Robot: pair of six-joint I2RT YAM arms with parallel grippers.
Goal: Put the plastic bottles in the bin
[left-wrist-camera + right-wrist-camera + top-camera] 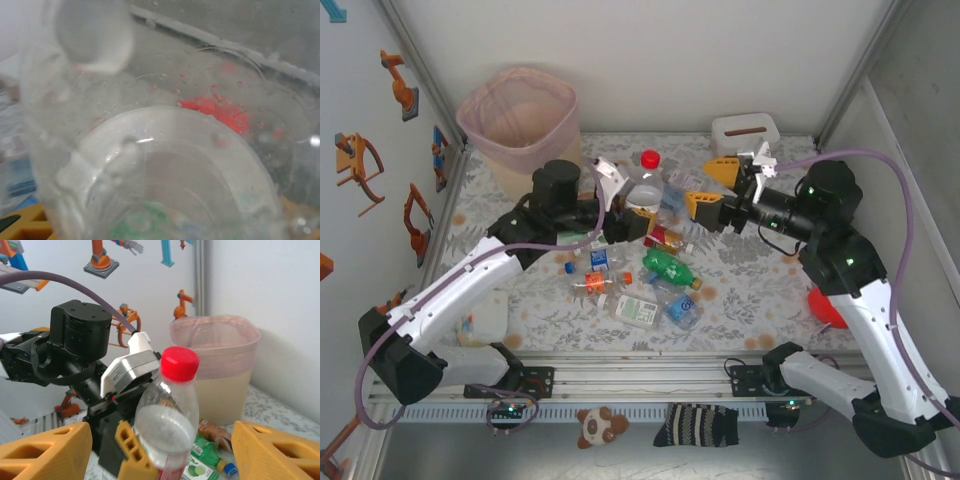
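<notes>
Green and clear bottles (pixel 660 285) litter the near table (pixel 750 290) as the left gripper (pixel 628 198) clamps a red-capped bottle (pixel 165 415) in front of the right gripper (pixel 713 188)'s wide-open fingers, the pink bin (pixel 515 155), contents unclear, standing far left.

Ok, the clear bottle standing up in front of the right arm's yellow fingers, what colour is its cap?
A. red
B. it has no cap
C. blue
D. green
A: in the right wrist view the clear bottle is topped by a bright red cap.
</notes>
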